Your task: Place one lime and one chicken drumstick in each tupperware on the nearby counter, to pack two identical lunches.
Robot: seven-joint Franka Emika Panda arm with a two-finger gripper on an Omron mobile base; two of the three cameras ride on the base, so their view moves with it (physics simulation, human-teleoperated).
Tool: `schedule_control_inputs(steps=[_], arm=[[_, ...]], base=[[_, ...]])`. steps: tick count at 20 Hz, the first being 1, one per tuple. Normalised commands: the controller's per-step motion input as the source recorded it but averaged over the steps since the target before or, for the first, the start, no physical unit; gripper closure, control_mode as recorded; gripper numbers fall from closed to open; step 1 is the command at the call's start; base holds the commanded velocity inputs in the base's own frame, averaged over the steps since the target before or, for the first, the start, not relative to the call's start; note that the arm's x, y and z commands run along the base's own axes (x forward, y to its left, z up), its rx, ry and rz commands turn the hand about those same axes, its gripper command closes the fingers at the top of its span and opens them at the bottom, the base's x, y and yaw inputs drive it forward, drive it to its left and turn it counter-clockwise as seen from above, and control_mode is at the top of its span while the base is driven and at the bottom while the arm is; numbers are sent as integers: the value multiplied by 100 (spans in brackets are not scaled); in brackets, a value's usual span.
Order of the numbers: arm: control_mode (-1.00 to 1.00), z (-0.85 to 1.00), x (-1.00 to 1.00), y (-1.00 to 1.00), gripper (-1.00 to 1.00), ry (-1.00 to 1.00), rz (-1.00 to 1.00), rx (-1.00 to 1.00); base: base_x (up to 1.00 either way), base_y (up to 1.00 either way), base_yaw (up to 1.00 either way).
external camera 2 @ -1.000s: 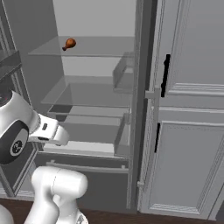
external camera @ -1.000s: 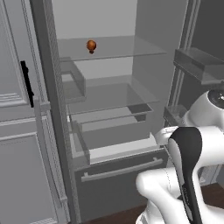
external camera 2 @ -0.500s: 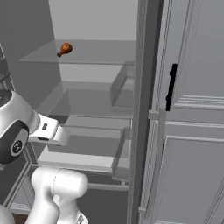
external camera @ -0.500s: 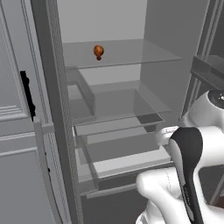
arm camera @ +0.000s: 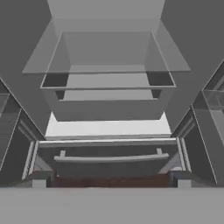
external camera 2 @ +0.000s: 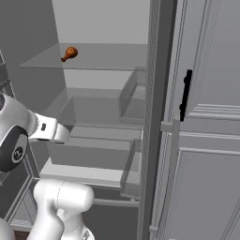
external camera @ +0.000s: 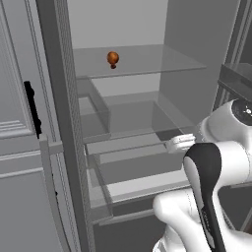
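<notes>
Open fridge ahead of the arm. Chicken drumstick [external camera: 112, 59] [external camera 2: 69, 53] lies on the upper glass shelf [external camera: 147, 61] [external camera 2: 103, 58], toward its back, well above and beyond the finger tips [arm camera: 39, 180]. Below the shelf: a second glass shelf. Lowest, a handled drawer [arm camera: 107, 158] just ahead of the finger tips. Cabinet doors [external camera: 19, 147] [external camera 2: 206, 140] flank the fridge.

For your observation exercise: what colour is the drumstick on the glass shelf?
Orange-brown drumstick; clearest in the right base view.
</notes>
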Motion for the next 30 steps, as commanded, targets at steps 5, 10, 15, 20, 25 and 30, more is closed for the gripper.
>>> schedule_control_inputs(steps=[5,10,15,20,25,30], arm=[[-100,83,21,22,-100,-26,1,5],[-100,87,10,39,-100,-7,0,9],[-100,68,34,28,-100,-1,0,13],[-100,37,49,21,-100,0,0,12],[-100,4,60,28,-100,0,0,3],[-100,0,84,16,-100,4,0,0]], base=[[0,0,0],[0,0,0],[0,0,0],[0,0,0],[0,0,0],[0,0,0]])
